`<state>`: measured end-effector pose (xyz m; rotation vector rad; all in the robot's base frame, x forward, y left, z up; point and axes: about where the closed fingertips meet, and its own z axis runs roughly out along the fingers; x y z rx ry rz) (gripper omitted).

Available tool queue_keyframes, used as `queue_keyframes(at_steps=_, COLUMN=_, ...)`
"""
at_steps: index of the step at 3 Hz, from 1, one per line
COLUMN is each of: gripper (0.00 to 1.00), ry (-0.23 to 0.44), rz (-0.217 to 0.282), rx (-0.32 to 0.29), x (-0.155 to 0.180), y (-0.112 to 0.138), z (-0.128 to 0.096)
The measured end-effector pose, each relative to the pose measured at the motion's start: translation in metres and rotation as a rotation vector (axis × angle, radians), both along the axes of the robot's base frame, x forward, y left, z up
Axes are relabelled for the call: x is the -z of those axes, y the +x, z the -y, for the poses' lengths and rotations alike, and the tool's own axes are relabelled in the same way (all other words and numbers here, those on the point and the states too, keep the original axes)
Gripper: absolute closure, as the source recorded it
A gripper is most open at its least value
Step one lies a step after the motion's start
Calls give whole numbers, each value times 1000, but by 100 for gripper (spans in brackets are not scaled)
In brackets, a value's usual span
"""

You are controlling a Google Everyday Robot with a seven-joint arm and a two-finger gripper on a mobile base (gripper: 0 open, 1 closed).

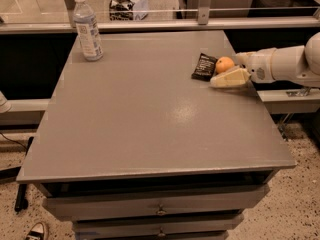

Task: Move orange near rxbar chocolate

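Note:
The orange (224,64) rests on the grey table (150,124) at its right side, right beside the black-wrapped rxbar chocolate (204,66), almost touching its right edge. My gripper (228,70) reaches in from the right on a white arm (285,64). Its fingers are spread open around the orange: the near finger (230,78) lies just in front of the fruit, the far one behind it to the right. The orange looks set down rather than gripped.
A clear plastic water bottle (87,28) with a white cap stands at the table's back left corner. A rail and glass partition (200,19) run behind the table. Drawers (160,209) sit below the front edge.

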<state>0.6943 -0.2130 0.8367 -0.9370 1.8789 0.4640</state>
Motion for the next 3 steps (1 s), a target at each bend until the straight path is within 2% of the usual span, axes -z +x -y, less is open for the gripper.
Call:
queue_keyframes(at_steps=2, gripper=0, ry=20, rz=-4, rx=-19, x=-3, y=-4, z=-2)
queue_keyframes(at_steps=3, gripper=0, ry=50, rz=22, rx=-57, x=-18, y=-17, z=9)
